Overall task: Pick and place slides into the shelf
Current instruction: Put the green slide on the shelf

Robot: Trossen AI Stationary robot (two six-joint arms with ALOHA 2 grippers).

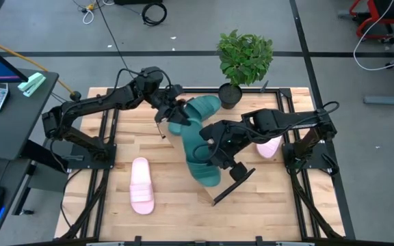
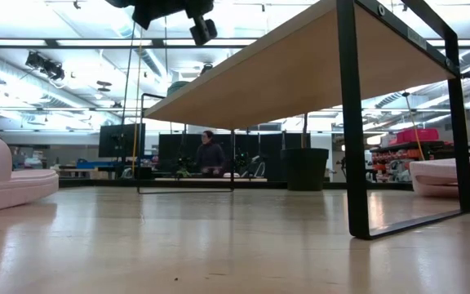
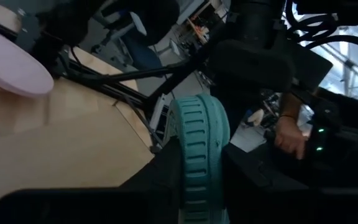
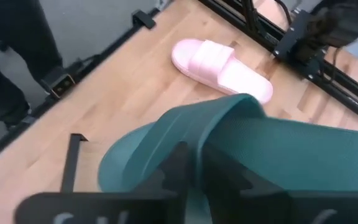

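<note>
A: Teal foam first. Right gripper point(image 1: 232, 158) has its fingers clamped on one teal slide point(image 4: 241, 143), raised above the shelf point(image 2: 317, 65). Left gripper point(image 1: 173, 113) holds the same teal slide point(image 1: 200, 109) at the far end, fingers closed on its edge.

B: Progress?

A: My reading: one teal slide is seated. Both pink slides, near one point(image 1: 141, 184) and right-hand one point(image 1: 269, 147), lie on the surface point(image 1: 176, 205).

B: Hidden?

A: The arms cover most of the shelf top from above.
</note>
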